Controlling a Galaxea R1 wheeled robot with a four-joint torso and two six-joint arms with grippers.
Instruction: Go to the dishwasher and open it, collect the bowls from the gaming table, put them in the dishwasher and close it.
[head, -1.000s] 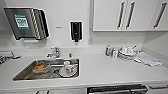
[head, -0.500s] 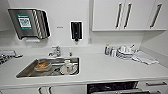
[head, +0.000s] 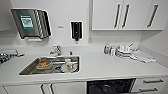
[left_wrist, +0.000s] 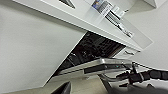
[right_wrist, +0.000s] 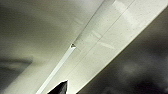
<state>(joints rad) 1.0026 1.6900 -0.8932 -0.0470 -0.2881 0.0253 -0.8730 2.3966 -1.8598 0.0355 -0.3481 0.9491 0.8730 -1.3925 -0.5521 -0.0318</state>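
The built-in dishwasher (head: 110, 86) with a dark wire-racked inside sits under the white bench (head: 105, 67), its steel-fronted door (left_wrist: 100, 66) partly lowered. Risk: it may swing shut or snag an arm. I cannot tell either end effector's opening

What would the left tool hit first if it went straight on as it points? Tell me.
Probably the dishwasher: its partly lowered door lies ahead in the left wrist view, with the dark racks behind it. Depth is hard to judge.
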